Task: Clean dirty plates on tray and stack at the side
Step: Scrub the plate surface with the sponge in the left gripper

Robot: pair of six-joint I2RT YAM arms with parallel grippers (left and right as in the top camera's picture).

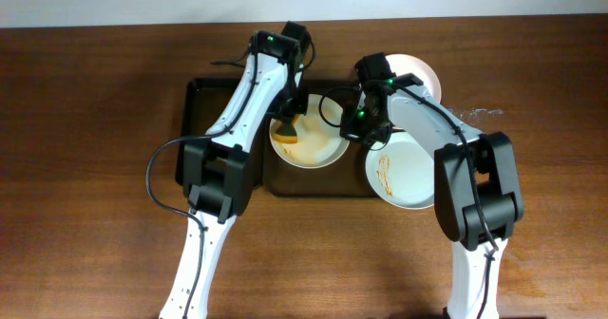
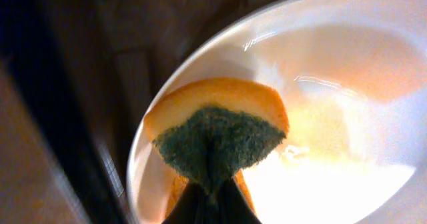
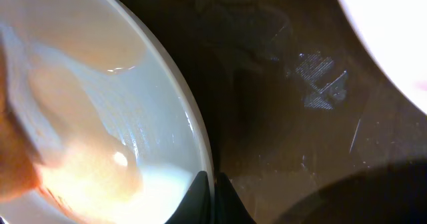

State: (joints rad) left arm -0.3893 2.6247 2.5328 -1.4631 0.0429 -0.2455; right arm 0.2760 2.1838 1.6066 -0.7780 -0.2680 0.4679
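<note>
The dark brown tray [image 1: 204,120] holds a white plate [image 1: 318,150] smeared with orange sauce. My left gripper [image 1: 285,124] is shut on an orange sponge with a green pad [image 2: 220,137] and presses it into this plate [image 2: 347,84] at its left side. My right gripper [image 1: 359,124] is shut on the same plate's right rim [image 3: 200,144], with the rim pinched between its fingers [image 3: 212,184]. A second plate [image 1: 408,172] with orange-red streaks lies at the tray's right end, under the right arm. A third, plain white plate [image 1: 421,72] sits on the table behind it.
The brown wooden table [image 1: 95,167] surrounds the tray. A wet smear [image 1: 475,113] lies on the table right of the plates. In the right wrist view the dark tray floor [image 3: 287,117] shows, with another plate's edge [image 3: 400,44] at top right.
</note>
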